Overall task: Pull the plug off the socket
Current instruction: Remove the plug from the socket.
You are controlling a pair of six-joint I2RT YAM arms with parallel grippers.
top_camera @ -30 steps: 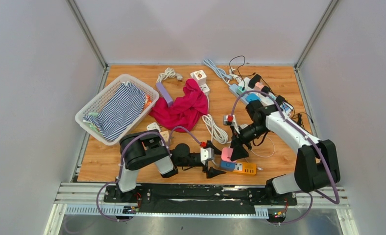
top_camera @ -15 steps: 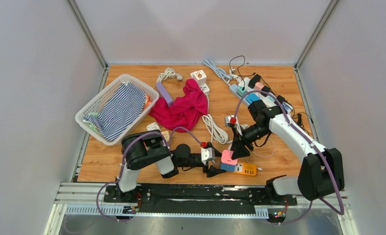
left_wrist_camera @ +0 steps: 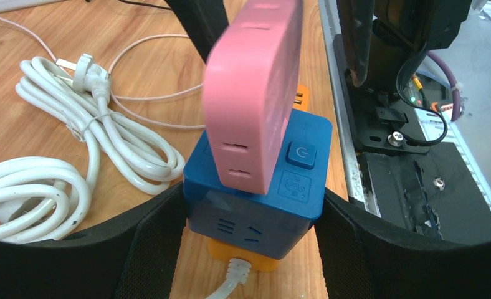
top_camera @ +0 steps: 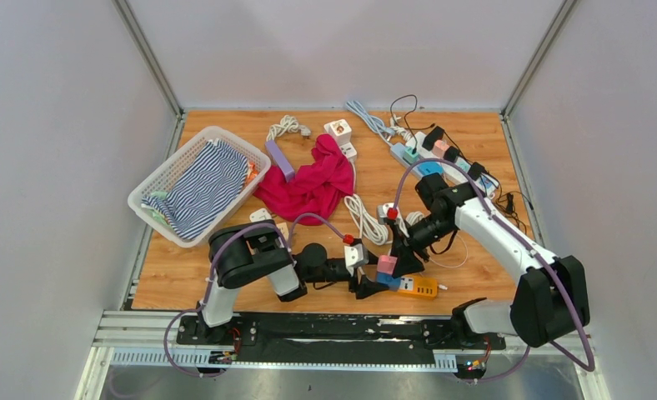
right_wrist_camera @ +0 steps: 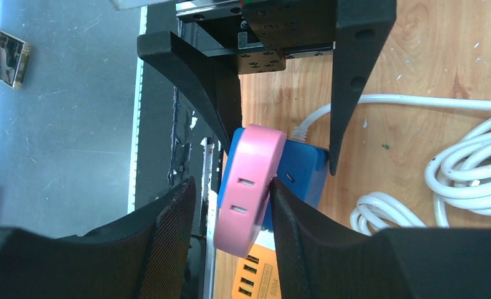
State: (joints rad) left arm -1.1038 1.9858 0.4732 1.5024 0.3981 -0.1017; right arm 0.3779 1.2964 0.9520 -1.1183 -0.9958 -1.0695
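Pink plug (right_wrist_camera: 246,187) is between the right gripper's fingers, not yet pinched, with the jaws still closing and wider than the plug's thickness. One pad (right_wrist_camera: 305,243) is right up by it. On the other side there's still a clear gap, so it doesn't read as a proper grip to me yet. From the left wrist view the plug leans over instead of standing square, and its bottom edge meets the top of the blue socket cube (left_wrist_camera: 262,212). So I'd call it just before the pull, not free yet. Can't see the prongs.

Meanwhile the left gripper (left_wrist_camera: 252,215) does the boring but important job. Its fingers (left_wrist_camera: 149,249) hug both side walls of the cube, set fairly wide because the cube is chunky. Makes sense, otherwise the whole socket would just come up with the plug. Gripping low on the cube also leaves the top free for the other arm.

The cube sits on an orange power strip (top_camera: 417,287) at the near edge of the table (top_camera: 167,283), between the two arms. White cable coils (left_wrist_camera: 106,143) lie just beside it, not caught in either gripper as far as I can see. Further back are a red cloth (top_camera: 308,187) and a white basket (top_camera: 213,130) with striped fabric, well apart from the action.

The next move probably wants a straight pull away from the cube, since tilted like that the plug could bind.
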